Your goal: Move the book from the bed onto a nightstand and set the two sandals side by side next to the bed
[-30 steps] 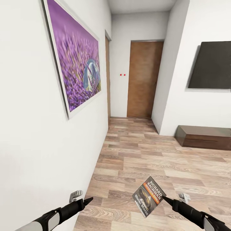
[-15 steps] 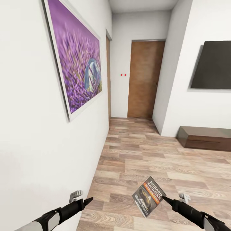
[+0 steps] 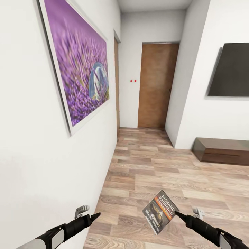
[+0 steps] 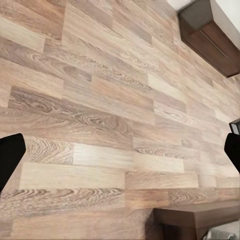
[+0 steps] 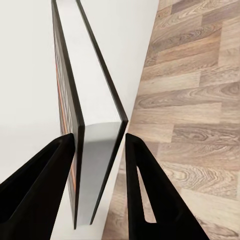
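So the book [image 3: 160,211] is pinched in the right pincer [image 3: 177,213], held up in the air over the floor, cover tilted toward the camera. The right wrist view shows it edge-on, a black finger [image 5: 45,185] pressed on each side of it. The left pincer [image 3: 92,216] hangs low near the white wall [image 3: 41,173] with nothing in it, tips spread wide in its wrist view. A big purple flower picture [image 3: 81,69] hangs on that wall. Ahead is a brown door [image 3: 157,84], with a dark screen [image 3: 230,69] on the right wall above a low dark cabinet [image 3: 221,150]. The wood-plank floor [image 3: 155,173] runs throughout.
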